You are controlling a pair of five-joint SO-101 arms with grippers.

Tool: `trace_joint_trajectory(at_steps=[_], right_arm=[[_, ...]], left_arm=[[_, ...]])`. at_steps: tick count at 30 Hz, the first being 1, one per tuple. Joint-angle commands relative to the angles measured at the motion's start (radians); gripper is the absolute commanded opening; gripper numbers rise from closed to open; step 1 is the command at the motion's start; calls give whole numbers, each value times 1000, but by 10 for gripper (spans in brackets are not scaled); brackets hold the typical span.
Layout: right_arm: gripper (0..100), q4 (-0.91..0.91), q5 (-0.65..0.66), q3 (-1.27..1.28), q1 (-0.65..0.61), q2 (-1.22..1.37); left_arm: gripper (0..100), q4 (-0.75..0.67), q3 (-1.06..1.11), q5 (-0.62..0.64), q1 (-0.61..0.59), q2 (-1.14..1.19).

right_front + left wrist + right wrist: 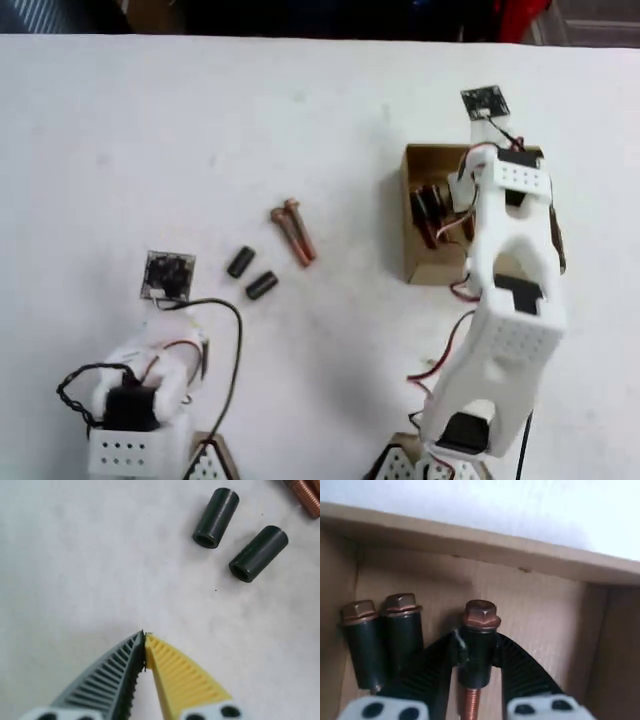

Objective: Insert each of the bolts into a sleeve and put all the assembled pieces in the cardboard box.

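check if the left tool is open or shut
Shut: the left tool has its grey and yellow sides meeting at the tips, nothing between them.

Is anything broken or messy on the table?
Nothing looks broken or spilled. Two sleeves and two bolts lie loose on the table, just not joined yet. Two finished pieces lie neatly side by side in the cardboard box, and the right gripper holds a third piece inside it.
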Motion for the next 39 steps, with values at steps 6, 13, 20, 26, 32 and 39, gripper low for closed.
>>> trace_joint_trajectory(at_steps=[6, 13, 20, 26, 32, 39], right_arm=[[100, 147, 9, -276, -30, 140], [198, 285, 8, -414, -70, 131], [198, 484, 8, -545, -137, 28], [198, 656, 8, -562, -265, -79], [198, 791, 8, -555, -423, -128], [198, 802, -92, -554, -562, -122]], left_arm=[[24, 6, -3, -28, 1, -8], [24, 6, -3, -28, 1, -8], [24, 3, -3, -28, -5, -8], [24, 3, -3, -28, -7, -8], [24, 5, -3, -28, -8, -8], [24, 6, -3, -28, -137, -8]])
